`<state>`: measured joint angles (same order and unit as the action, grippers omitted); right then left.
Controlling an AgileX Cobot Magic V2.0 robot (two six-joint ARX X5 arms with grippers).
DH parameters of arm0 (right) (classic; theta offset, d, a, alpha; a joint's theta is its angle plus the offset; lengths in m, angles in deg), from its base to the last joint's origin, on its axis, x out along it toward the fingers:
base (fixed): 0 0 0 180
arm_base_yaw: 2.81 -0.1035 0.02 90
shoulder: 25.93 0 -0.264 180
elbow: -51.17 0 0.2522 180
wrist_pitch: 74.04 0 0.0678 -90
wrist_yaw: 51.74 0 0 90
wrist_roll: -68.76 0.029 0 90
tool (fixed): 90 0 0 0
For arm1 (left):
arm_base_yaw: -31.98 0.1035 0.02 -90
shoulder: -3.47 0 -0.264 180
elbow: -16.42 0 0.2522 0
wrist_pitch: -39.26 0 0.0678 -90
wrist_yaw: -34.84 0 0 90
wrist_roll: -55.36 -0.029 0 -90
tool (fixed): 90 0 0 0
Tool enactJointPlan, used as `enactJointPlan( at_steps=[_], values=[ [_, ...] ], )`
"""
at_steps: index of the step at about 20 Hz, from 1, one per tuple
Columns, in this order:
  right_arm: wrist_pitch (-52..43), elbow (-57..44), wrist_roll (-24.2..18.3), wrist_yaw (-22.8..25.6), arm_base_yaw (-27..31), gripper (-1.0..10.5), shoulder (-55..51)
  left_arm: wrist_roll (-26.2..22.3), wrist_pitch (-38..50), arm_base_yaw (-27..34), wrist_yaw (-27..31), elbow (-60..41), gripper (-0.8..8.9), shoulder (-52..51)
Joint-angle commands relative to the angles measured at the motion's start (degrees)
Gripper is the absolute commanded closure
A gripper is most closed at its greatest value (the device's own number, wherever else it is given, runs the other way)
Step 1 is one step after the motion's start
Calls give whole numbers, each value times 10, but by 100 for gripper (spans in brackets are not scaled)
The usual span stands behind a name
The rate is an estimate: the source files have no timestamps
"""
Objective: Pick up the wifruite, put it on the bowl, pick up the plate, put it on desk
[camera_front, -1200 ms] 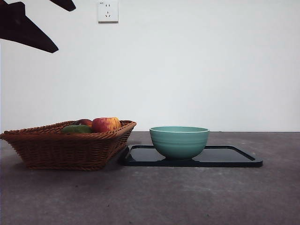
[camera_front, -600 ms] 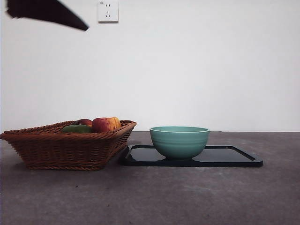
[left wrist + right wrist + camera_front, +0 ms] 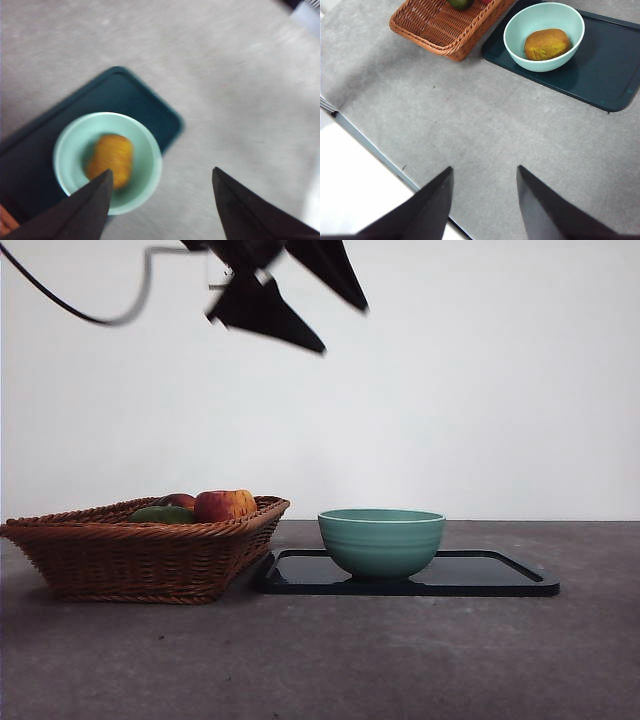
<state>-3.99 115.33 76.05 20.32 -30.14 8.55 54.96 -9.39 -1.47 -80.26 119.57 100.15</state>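
Wifruite [image 3: 547,44] inside bowl [image 3: 520,40], left tool [image 3: 160,187] seemingly empty above

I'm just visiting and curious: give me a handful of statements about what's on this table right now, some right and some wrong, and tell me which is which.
1. The brownish-orange oval fruit lies inside the round teal-green bowl. True.
2. The bowl stands in the brown wicker basket. False: it stands on the black rectangular tray, beside the basket.
3. The left gripper is clamped on the fruit. False: its jaws are open and empty, above the bowl.
4. A red-yellow apple sits in the basket. True.
5. The right gripper is open, over bare grey tabletop. True.
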Motion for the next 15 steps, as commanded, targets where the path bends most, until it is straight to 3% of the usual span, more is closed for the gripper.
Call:
enactJointPlan(
  at_steps=[1, 9, 15],
  values=[
    [-5, 5, -3, -1, -4, 744, 2, -41, 3, -10, 20, 43, 501, 59],
    [-3, 5, -3, -1, -4, 744, 2, -137, 38, -34, 88, 75, 501, 178],
    [13, 5, -2, -1, -4, 744, 2, -165, 67, -49, 101, 75, 501, 226]
  ],
)
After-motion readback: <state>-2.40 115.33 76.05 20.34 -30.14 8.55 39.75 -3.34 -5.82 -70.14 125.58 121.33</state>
